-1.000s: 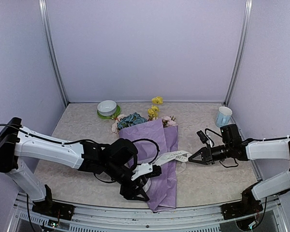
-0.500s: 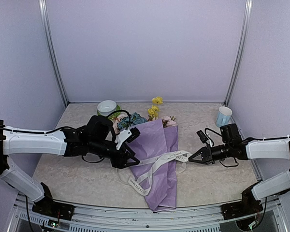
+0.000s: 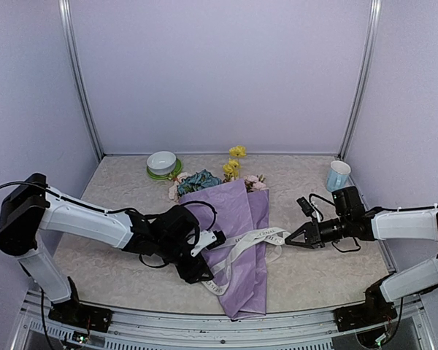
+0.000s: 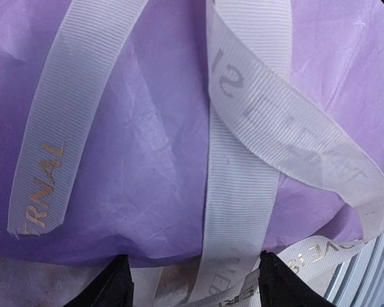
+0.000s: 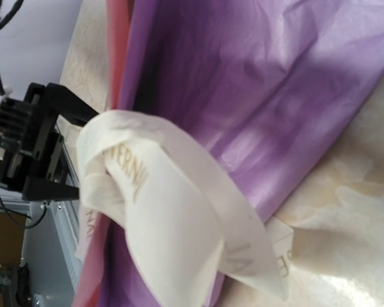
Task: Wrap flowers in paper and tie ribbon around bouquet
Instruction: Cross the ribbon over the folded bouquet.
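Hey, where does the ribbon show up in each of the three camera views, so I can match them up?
Top external: the ribbon drapes across the paper, just below the middle of the picture.
Left wrist: ribbon strands cross over most of the frame, lying on the paper.
Right wrist: the ribbon is bunched in a loop at lower centre, against the paper.
Shared landmark: the lilac paper under the ribbon.

The bouquet (image 3: 237, 240) lies in the middle of the bench (image 3: 314, 281), flowers (image 3: 198, 181) at its far end, narrow end toward the near edge. The ribbon (image 3: 255, 236) lies across it, its right end at the right end effector (image 3: 290, 239), its left loops beside the left end effector (image 3: 203, 274). 1 bowl (image 3: 162, 162) sits behind on the left, 1 cup (image 3: 337, 175) at the far right
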`<control>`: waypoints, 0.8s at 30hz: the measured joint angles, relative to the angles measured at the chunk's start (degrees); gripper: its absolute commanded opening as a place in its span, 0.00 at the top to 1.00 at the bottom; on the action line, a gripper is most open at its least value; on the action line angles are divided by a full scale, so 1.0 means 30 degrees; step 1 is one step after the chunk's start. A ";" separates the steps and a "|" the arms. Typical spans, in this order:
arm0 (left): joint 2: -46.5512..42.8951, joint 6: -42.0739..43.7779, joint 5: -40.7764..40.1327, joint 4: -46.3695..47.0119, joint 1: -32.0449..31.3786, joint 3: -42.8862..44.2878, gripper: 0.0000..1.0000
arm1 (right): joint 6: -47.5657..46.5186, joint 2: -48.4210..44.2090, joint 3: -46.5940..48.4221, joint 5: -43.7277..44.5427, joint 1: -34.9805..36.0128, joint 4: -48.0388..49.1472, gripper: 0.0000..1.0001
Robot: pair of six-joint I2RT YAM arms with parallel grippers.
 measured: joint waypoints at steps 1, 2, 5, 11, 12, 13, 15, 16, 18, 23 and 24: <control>0.0204 0.0000 0.0007 0.0022 -0.0051 0.0131 0.38 | -0.0022 0.0000 0.0000 0.0007 0.0000 -0.0015 1.00; 0.0452 0.0000 0.0000 0.0066 -0.0102 0.0306 0.42 | -0.0022 0.0000 0.0000 0.0015 0.0000 -0.0022 1.00; 0.1180 -0.0095 0.0007 0.0117 -0.0321 0.0852 0.65 | -0.0029 -0.0007 0.0000 0.0051 0.0000 -0.0022 1.00; 0.1566 -0.0255 -0.0262 0.0117 -0.0510 0.1574 1.00 | -0.0051 -0.0007 0.0000 0.0051 0.0000 -0.0022 1.00; 0.1515 -0.0240 -0.0415 0.0095 -0.0510 0.1603 1.00 | -0.0073 -0.0007 0.0000 0.0051 0.0000 -0.0029 1.00; 0.1413 -0.0248 -0.0619 0.0058 -0.0510 0.1603 1.00 | -0.0087 -0.0007 0.0000 0.0051 0.0000 -0.0029 1.00; 0.1078 -0.0291 -0.1027 -0.0066 -0.0503 0.1603 1.00 | -0.0095 -0.0015 0.0000 0.0051 0.0000 -0.0029 1.00; 0.0882 -0.0306 -0.1195 -0.0080 -0.0488 0.1603 1.00 | -0.0095 -0.0015 0.0000 0.0051 0.0000 -0.0022 1.00; 0.0284 -0.0401 -0.1610 -0.0051 -0.0408 0.1603 1.00 | -0.0095 -0.0022 0.0000 0.0058 0.0000 -0.0022 1.00; -0.2193 -0.0787 -0.1858 0.1137 0.0350 0.1071 1.00 | -0.0095 -0.0029 0.0000 0.0066 0.0000 -0.0022 1.00; -0.2812 -0.0925 -0.1851 0.1501 0.0670 0.0801 1.00 | -0.0095 -0.0029 0.0000 0.0073 0.0000 -0.0036 1.00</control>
